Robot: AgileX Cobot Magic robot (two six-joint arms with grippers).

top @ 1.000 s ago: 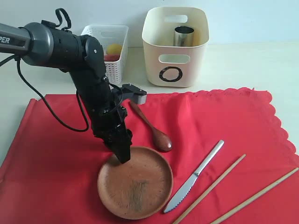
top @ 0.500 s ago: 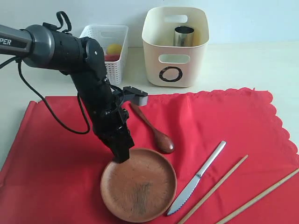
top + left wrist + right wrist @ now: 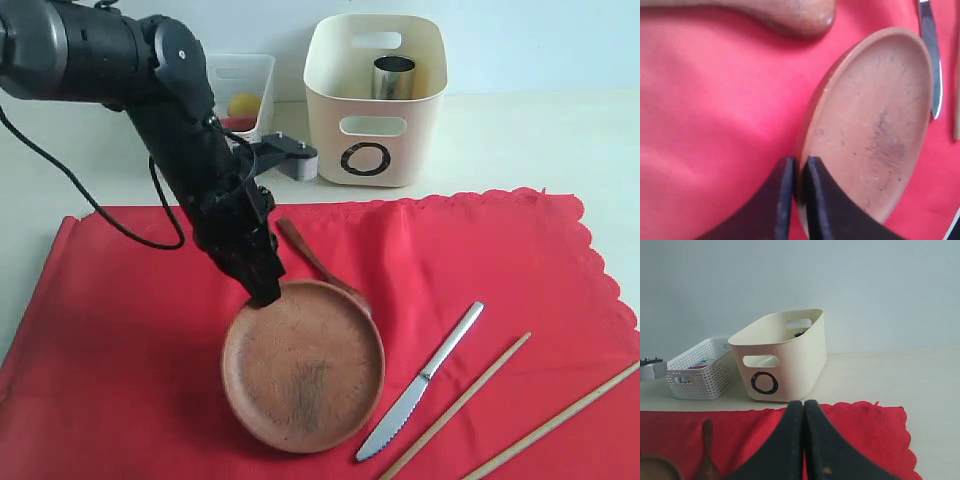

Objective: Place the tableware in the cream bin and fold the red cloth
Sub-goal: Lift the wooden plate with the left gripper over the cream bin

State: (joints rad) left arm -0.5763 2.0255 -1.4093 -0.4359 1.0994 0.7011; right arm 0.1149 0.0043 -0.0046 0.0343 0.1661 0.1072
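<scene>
Left end effector point(image 3: 798, 167) pinches the far-left rim of the tilted brown plate point(image 3: 305, 365); knife point(image 3: 420, 380) lies near its right edge. Right end effector point(image 3: 803, 407) is closed.

Crowding plate point(image 3: 303, 365) — spoon point(image 3: 300, 248), knife point(image 3: 420, 385).

Exterior view: the round brown plate point(image 3: 303, 365) hid the bowl end of the dark wooden spoon point(image 3: 298, 245). The lower edge cut off two long wooden chopsticks point(image 3: 455, 407) and the bright red cloth point(image 3: 480, 260). The black arm point(image 3: 190, 160) screened part of the white lattice basket point(image 3: 258, 75).
</scene>
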